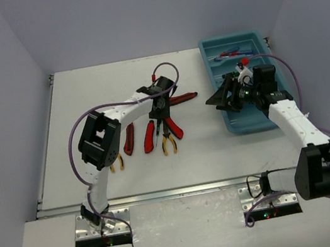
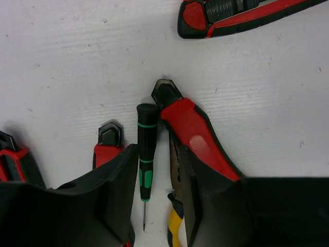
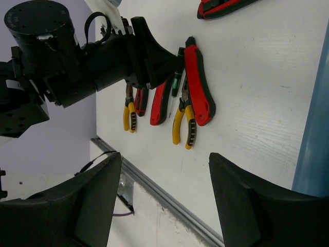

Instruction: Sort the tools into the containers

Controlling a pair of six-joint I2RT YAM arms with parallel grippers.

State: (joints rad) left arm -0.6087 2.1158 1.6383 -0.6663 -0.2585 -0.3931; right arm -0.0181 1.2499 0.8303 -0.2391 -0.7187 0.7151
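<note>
- Screwdriver (image 2: pixel 146 149), black with green bands, lay flat on the worktop (image 1: pixel 95 91) in the middle cluster of tools, its tip pointing toward the near edge.
- Left gripper (image 2: pixel 160 170) was down over that cluster with its jaws narrow. One finger (image 2: pixel 121 195) sat against the screwdriver's side.
- The other finger pressed close to a red knife (image 2: pixel 198 139). Whether the screwdriver was actually pinched could not be told.
- Pliers (image 2: pixel 175 226), yellow-handled, lay just beside the screwdriver, their metal head in the gap between it and the far finger.
- A second knife (image 2: pixel 231 15) lay apart from the cluster, beyond the gripper.
- More red knives and a second pair of pliers (image 3: pixel 128 116) lay side by side on the near-left of the cluster, partly under the left arm.
- Right gripper (image 3: pixel 165 164) hung over the left wall of the tray (image 1: pixel 251 124) with its jaws wide and nothing between them.
- The tray stood at the far right of the worktop, well apart from the cluster. Small blue and red items (image 1: pixel 229 54) lay in its far end, too small to name.
</note>
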